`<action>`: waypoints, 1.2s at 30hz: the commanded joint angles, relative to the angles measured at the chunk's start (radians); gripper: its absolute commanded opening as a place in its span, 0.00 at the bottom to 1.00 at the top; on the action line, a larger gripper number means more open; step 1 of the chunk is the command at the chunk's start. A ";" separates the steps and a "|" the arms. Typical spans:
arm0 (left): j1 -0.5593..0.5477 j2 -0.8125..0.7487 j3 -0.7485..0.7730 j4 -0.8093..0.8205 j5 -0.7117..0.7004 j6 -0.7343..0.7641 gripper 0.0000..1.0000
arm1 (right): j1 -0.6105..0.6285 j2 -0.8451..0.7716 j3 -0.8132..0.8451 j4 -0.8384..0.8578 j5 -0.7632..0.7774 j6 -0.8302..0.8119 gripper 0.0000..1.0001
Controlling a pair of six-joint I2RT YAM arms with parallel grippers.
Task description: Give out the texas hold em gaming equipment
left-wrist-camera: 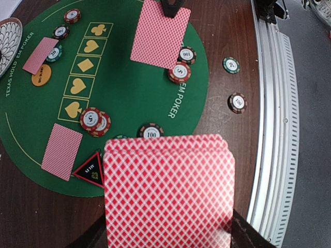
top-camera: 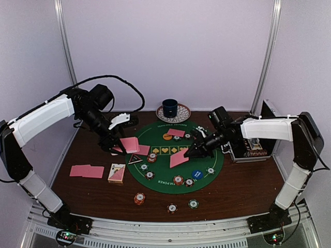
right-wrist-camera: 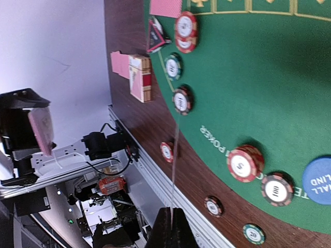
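Pink-backed playing cards are split across both hands. Left hand [top-camera: 116, 149] is closed on a card stack [left-wrist-camera: 168, 191], slightly fanned, above the left rim of the green felt mat [top-camera: 160, 138]. Right hand [top-camera: 192, 152] is clamped on a single card [top-camera: 179, 158], tilted, over mat centre. In the right wrist view it shows edge-on as a thin line rising from the fingers [right-wrist-camera: 163, 232]. The hands are apart, with the mat's suit row between them.

On the mat:
- top card [top-camera: 176, 133] sits just beside the orange marker disc [top-camera: 167, 137]
- left card [left-wrist-camera: 62, 151] sits near the rim, with the triangle marker [left-wrist-camera: 89, 169] just inside that rim
- blue marker disc [top-camera: 197, 174] is at lower right
- poker chips [top-camera: 178, 180] are scattered over the lower half

Off the mat:
- three loose chips [top-camera: 172, 208] lie on the worktop [top-camera: 243, 186] near the front rail [left-wrist-camera: 269, 129]
- two flat cards [top-camera: 87, 171] lie at left, with the card box [top-camera: 117, 173] between them and the mat rim
- cup [top-camera: 169, 107] stands on its saucer [top-camera: 182, 114] just past the top rim
- dark case [top-camera: 251, 147] sits close to the right rim

Widest bare worktop is at lower right of the top view, between mat rim and rail.
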 commanded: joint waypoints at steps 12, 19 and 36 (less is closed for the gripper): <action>0.007 -0.009 0.007 0.006 0.025 0.016 0.00 | -0.070 0.031 -0.060 -0.268 0.254 -0.291 0.08; 0.007 -0.008 0.007 0.004 0.032 0.016 0.00 | -0.070 0.007 0.017 -0.436 0.410 -0.365 0.39; 0.007 0.017 0.023 0.022 0.029 -0.009 0.00 | 0.141 0.009 0.212 0.119 0.220 0.093 0.73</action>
